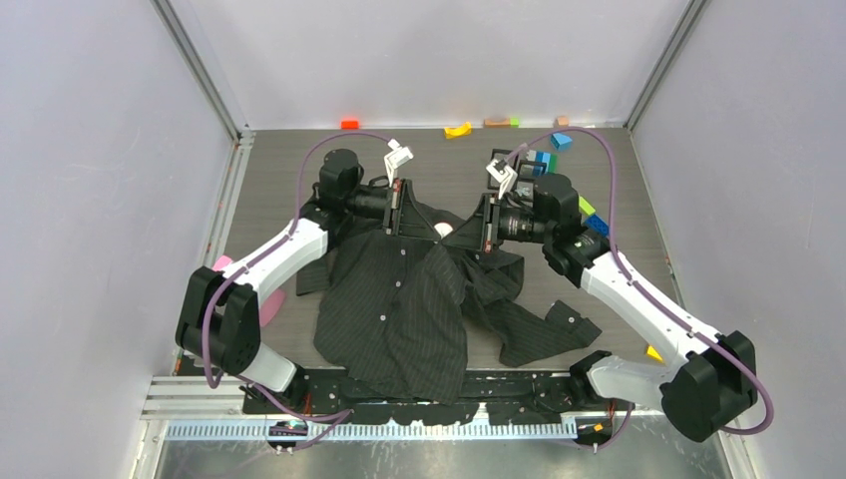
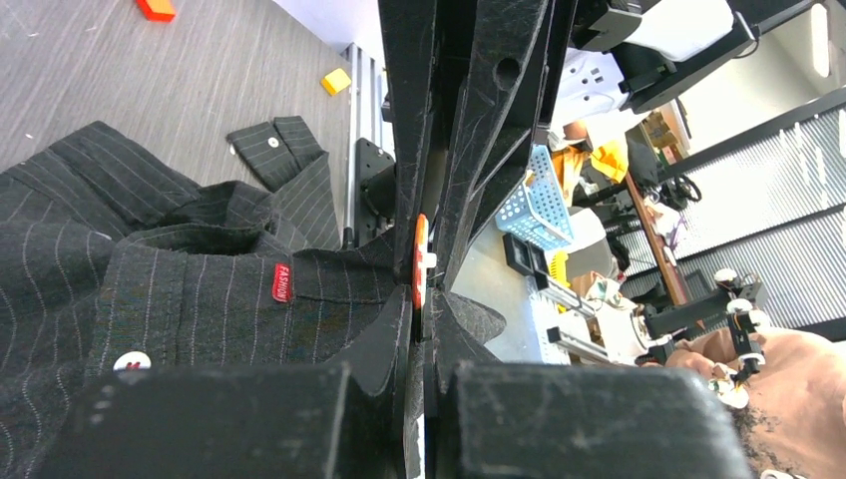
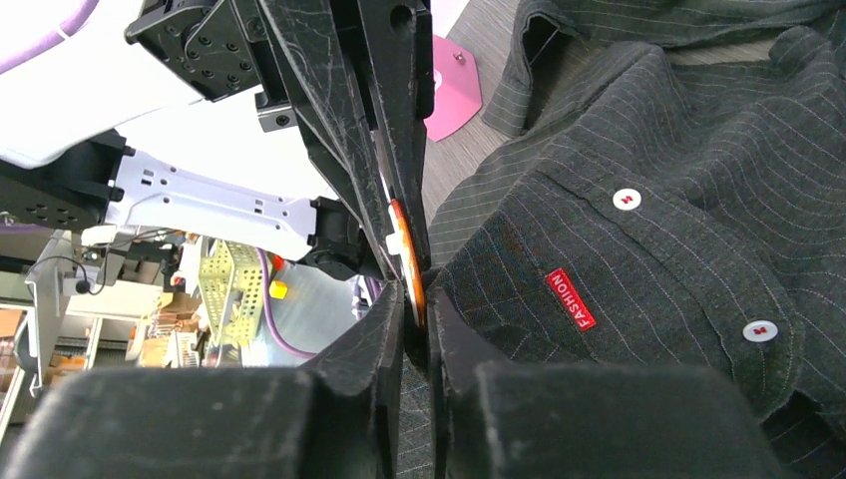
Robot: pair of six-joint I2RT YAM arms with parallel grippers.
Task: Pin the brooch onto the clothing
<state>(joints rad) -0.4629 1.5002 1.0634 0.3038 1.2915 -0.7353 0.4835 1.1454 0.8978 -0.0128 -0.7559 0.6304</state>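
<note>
- Brooch (image 3: 405, 261): a thin orange disc with a white nub, seen edge-on. It stands just beside the red tag (image 3: 571, 297), at the edge of the shirt (image 1: 399, 319) panel that carries the tag.
- Shirt: partly lifted, with the part round the tag raised to the gripper tips and the rest lying rumpled.
- Left gripper (image 2: 420, 317): jaws closed, tips pinching one end of the brooch, near the tag.
- Right gripper (image 3: 416, 317): comes in from the opposite side and meets the left tip to tip at the brooch. Its jaws are drawn nearly together with the disc's other end in the slit. Cannot tell whether they actually bite.
- Pin: not visible, so cannot tell whether it has entered the cloth by the tag.
- Risk, slip: the disc is held by thin edges only. Any twist or uneven squeeze between the two grips could pop it out onto the folds.
- Risk, miss: the cloth by the tag is held up at the gripper tips. It may give way under the pin, or the pin may catch two layers.
- Risk, clash: the fingertips are crowded together beside the tag, so a small misjudged move could knock the jaws against each other.
</note>
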